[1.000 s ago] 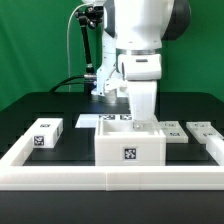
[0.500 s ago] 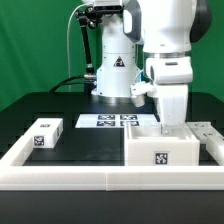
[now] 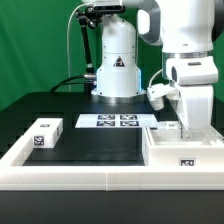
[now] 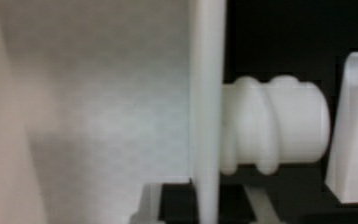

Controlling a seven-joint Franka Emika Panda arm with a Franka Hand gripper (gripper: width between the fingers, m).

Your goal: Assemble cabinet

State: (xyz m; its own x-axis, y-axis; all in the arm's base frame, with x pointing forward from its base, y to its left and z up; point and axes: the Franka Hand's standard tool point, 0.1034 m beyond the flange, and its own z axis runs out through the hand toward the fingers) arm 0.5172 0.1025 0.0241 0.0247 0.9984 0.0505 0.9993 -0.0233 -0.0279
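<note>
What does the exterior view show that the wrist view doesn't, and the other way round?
Only the exterior view shows the white robot arm, the small white tagged block, the flat white marker board and the low white border frame. Only the wrist view shows a ribbed round white stub beside a thin white wall edge, close and blurred. Both share the white plastic box-like cabinet body: whole from outside, apparently that wall up close.

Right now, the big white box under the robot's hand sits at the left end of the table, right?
No. The exterior view shows the cabinet body under the gripper at that view's right end of the table, not the left.
</note>
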